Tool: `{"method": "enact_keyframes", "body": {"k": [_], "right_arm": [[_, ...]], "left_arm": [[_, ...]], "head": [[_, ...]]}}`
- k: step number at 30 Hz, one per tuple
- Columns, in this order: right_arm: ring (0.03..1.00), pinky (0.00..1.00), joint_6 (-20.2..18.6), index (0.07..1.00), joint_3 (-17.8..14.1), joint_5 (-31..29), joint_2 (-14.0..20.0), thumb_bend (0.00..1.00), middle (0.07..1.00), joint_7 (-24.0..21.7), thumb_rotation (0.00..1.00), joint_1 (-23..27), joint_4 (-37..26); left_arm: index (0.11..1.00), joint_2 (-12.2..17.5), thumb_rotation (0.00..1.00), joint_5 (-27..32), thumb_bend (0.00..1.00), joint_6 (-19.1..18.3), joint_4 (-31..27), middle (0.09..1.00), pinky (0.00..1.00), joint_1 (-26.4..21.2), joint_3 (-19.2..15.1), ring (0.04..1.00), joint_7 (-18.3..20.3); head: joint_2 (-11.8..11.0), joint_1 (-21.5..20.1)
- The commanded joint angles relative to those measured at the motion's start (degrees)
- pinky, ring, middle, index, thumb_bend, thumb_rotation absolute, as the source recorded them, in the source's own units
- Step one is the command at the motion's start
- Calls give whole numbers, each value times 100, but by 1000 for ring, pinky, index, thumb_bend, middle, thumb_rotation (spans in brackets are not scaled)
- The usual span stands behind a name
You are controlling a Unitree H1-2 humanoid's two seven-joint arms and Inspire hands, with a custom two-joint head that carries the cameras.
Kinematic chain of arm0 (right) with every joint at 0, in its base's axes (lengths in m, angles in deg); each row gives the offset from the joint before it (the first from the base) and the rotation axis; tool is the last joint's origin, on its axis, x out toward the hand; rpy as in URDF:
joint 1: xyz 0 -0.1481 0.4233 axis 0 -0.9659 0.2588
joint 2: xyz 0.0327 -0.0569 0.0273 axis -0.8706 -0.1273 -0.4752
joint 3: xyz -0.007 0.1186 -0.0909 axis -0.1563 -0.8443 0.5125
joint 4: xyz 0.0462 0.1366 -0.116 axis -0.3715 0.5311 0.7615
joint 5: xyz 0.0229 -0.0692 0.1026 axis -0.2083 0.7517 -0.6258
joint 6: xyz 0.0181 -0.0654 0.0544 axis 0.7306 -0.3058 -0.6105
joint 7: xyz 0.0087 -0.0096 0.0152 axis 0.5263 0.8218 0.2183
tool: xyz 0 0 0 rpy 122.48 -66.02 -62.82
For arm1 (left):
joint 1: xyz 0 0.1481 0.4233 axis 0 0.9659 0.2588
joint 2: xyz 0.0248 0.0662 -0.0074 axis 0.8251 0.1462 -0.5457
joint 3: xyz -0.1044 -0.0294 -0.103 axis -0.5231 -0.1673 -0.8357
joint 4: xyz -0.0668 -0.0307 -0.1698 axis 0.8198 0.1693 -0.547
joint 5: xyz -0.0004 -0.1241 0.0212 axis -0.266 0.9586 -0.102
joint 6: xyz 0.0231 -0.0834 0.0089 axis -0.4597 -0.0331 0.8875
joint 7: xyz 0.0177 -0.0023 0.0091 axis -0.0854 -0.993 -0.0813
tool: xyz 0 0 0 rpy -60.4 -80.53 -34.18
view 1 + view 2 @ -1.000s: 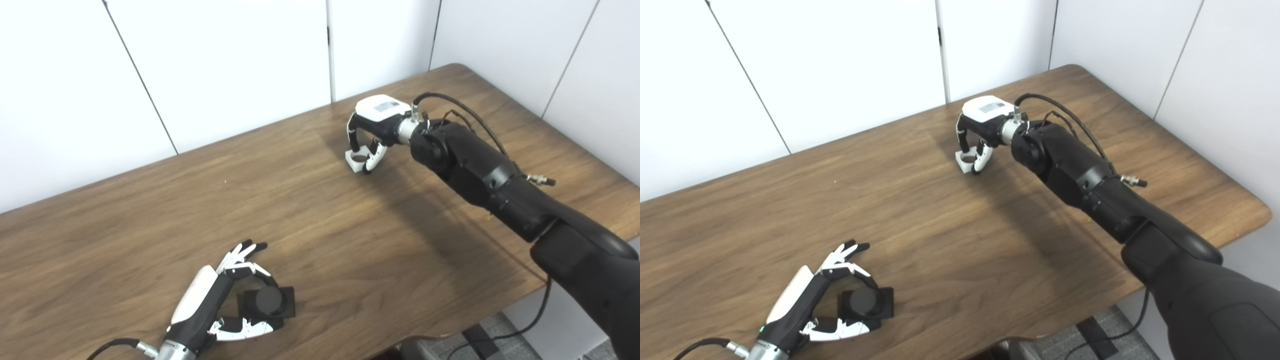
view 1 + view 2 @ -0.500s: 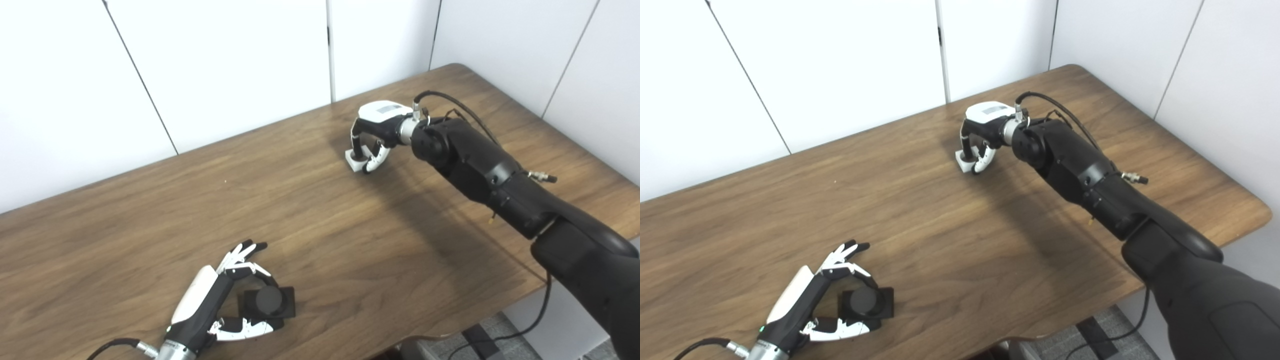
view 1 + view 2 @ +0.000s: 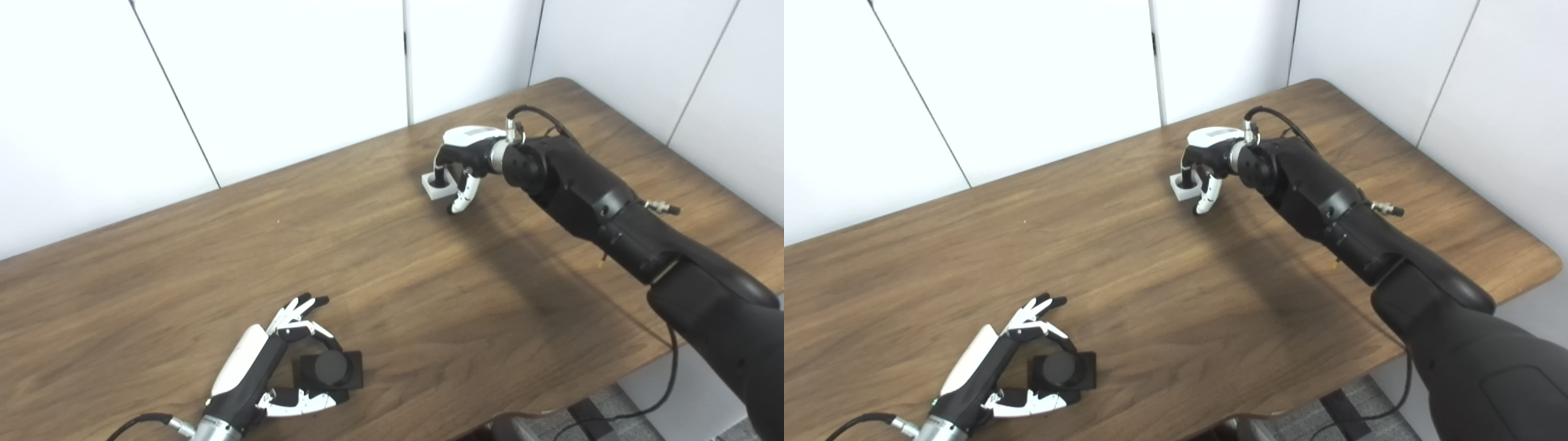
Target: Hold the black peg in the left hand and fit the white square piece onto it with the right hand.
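A black peg [image 3: 331,368], a short round cylinder standing upright on a flat square black base, sits on the wooden table near its front edge, toward the left. A small white square block with a round hole through its middle [image 3: 436,185] is at the far side of the table, right of centre, well apart from the peg. It lies flat, with a dark fingertip in its hole.

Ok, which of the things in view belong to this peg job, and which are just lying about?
Job:
- black peg, on the table inside the left hand
- white square piece, with a fingertip of the right hand in its hole

Lying about:
- nothing loose; only the table and the cables below its edge
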Motion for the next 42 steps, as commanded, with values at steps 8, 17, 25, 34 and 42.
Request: {"method": "enact_keyframes", "body": {"k": [8, 17, 25, 34, 42], "right_arm": [[898, 802, -53, 723, 49, -7, 182, 869, 871, -572, 186, 404, -198], [904, 796, -95, 710, 61, 53, 312, 858, 878, -1124, 191, 989, -223], [881, 728, -112, 735, 28, 99, 431, 847, 878, -1341, 195, 1388, -250], [867, 723, -110, 730, 26, 106, 480, 848, 867, -1380, 199, 1478, -249], [883, 753, -148, 725, -1, 115, 472, 867, 869, -1362, 186, 1520, -243]], "left_arm": [[487, 85, 64, -156, 523, -222, 344, 936, 998, 195, 137, 1000, 223], [487, 86, 63, -142, 523, -258, 328, 936, 994, 198, 127, 1000, 243], [488, 45, 64, -194, 523, -141, 464, 937, 993, 178, 154, 1000, 179], [488, 46, 64, -164, 523, -176, 450, 937, 999, 185, 140, 1000, 199], [488, 72, 63, -154, 523, -172, 440, 936, 1000, 179, 123, 1000, 209]], "head": [[-9, -3], [5, -4], [-12, -1], [-3, 23], [-1, 10]]}}
